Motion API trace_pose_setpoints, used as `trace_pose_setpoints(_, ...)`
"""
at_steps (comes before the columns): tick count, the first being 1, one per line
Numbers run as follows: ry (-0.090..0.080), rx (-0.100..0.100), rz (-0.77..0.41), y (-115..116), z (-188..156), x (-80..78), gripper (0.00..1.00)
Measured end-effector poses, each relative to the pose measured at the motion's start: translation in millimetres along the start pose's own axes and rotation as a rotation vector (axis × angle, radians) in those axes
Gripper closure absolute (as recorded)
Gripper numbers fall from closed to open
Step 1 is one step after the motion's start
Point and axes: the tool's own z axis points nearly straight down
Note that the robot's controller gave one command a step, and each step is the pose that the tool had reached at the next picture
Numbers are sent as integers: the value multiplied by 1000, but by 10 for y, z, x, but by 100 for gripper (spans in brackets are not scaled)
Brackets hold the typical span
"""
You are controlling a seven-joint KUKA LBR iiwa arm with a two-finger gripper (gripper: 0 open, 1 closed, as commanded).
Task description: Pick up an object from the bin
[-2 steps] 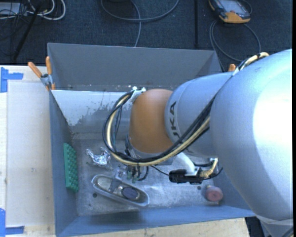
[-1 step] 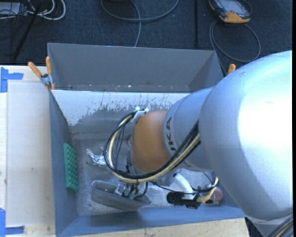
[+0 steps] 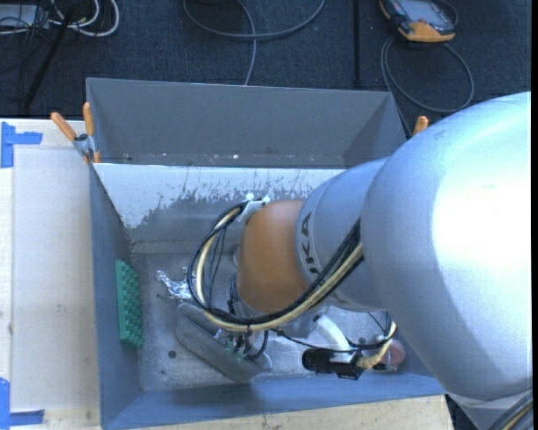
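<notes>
Against the left wall of the grey metal bin [image 3: 108,240] lies a green studded plastic block [image 3: 128,303], its long axis running along that wall, well apart from the arm. Just to its right sits a small crumpled piece of silvery foil [image 3: 171,285]. Next come the gripper's own grey fingers, slanting from far-left to near-right. The gripper [image 3: 235,334] hangs below the orange wrist cover [image 3: 269,253] and looped cables. Whether the gripper is apart or together cannot be told. Judged as nearest, the foil is the likely pick. Further right are the arm's own white curved piece [image 3: 327,331] and small black part [image 3: 327,362].
</notes>
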Motion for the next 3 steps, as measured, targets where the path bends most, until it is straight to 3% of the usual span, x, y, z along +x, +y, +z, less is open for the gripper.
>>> trace_pose_setpoints(1, -5, 1, -36, -223, -17, -433, 100)
trace_pose_setpoints(2, -4, 0, -36, -216, -12, -417, 0)
trace_pose_setpoints(3, 1, 0, -36, -208, -20, -404, 100)
